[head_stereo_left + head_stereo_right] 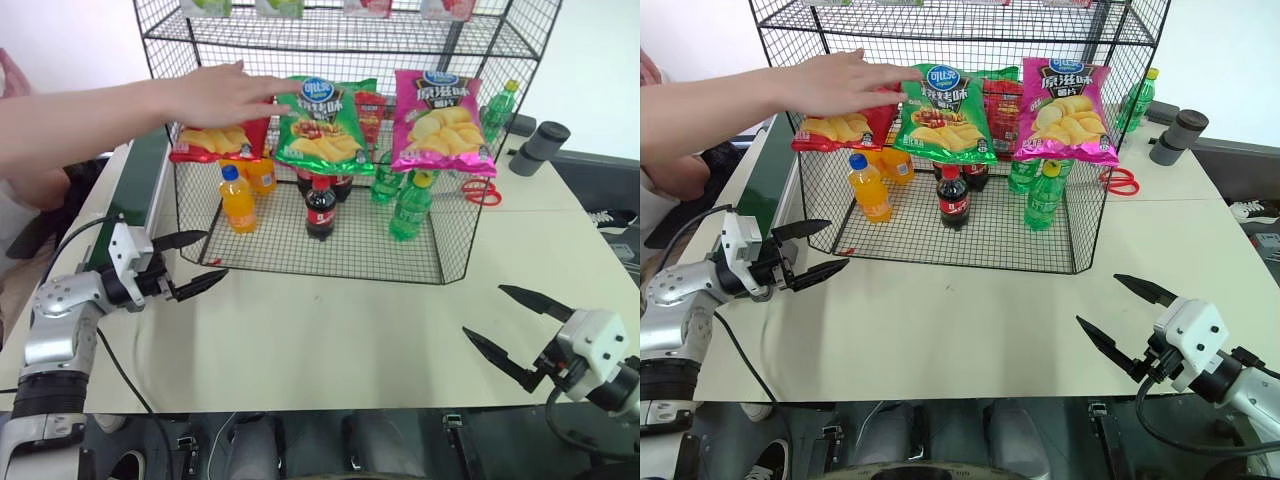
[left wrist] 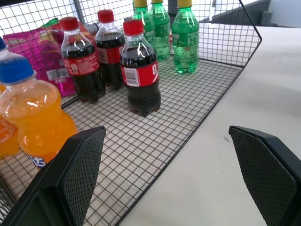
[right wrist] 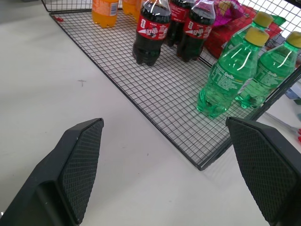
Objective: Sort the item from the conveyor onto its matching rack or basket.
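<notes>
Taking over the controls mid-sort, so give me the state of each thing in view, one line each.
Left hand: open, holding nothing.
Right hand: open, holding nothing.
Green crisp bag: on the rack's front, beside the pink bag.
Red crisp bag: under a person's hand.
Bottles: upright, capped.

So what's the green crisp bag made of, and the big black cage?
The green crisp bag looks like thin glossy plastic film: it shines and crinkles. The black cage looks like metal wire, probably painted or coated: thin straight dark rods crossing in a stiff grid.
</notes>
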`<control>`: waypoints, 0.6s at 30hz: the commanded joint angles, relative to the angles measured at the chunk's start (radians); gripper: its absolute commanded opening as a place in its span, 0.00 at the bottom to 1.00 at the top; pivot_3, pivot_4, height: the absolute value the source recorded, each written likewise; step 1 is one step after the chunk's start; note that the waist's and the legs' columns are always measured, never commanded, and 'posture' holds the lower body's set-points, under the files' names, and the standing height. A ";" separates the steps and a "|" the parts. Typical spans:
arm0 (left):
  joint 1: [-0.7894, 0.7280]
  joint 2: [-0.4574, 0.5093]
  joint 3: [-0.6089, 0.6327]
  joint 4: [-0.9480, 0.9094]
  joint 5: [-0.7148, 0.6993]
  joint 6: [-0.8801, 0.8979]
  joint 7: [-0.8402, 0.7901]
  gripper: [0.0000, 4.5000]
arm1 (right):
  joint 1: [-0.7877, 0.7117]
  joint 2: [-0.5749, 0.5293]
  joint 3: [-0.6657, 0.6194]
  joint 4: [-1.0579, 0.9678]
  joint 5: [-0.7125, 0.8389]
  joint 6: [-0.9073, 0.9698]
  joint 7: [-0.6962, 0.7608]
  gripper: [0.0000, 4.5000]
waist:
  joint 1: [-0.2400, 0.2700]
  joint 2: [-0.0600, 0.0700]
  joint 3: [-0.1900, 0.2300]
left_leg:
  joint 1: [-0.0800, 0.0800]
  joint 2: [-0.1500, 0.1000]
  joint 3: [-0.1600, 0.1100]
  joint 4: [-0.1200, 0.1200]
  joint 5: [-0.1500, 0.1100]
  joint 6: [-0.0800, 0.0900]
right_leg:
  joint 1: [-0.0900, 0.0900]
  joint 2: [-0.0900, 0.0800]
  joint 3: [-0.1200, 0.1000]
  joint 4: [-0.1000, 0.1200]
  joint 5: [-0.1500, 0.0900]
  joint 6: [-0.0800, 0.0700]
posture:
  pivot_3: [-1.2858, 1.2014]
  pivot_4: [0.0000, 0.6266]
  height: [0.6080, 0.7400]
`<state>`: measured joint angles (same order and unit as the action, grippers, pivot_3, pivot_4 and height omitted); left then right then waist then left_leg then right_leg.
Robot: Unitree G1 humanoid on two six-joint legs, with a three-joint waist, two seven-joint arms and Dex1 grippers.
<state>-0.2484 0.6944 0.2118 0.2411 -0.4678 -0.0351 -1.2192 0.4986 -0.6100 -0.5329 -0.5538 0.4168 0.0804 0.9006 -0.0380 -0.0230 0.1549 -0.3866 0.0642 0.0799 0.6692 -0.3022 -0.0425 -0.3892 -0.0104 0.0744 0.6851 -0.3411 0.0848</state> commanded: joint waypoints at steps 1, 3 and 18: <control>0.003 0.001 0.022 -0.036 -0.018 -0.006 0.000 1.00 | 0.000 -0.010 -0.003 -0.001 0.005 -0.020 0.001 0.97 | 0.000 0.000 0.000 | 0.000 0.000 0.000 0.000 0.000 0.000 | 0.000 0.000 0.000 0.000 0.000 0.000 | 0.52 0.24 1.00; 0.005 0.001 0.022 -0.038 -0.019 -0.005 0.000 1.00 | -0.002 -0.012 -0.003 0.003 0.001 -0.024 0.000 0.97 | 0.000 0.000 0.000 | 0.000 0.000 0.000 0.000 0.000 0.000 | 0.000 0.000 0.000 0.000 0.000 0.000 | 0.52 0.24 1.00; 0.005 -0.004 0.028 -0.032 -0.018 0.000 0.006 1.00 | -0.018 -0.013 0.012 -0.002 -0.011 -0.024 -0.011 0.97 | 0.000 0.000 0.000 | 0.000 0.000 0.000 0.000 0.000 0.000 | 0.000 0.000 0.000 0.000 0.000 0.000 | 0.52 0.24 1.00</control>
<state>-0.2422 0.6850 0.2122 0.2314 -0.4679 -0.0299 -1.2178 0.4857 -0.6100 -0.5175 -0.5440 0.3972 0.0704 0.8920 -0.0379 -0.0230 0.1547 -0.3865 0.0642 0.0799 0.6695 -0.3022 -0.0425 -0.3891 -0.0103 0.0744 0.6853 -0.3410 0.0848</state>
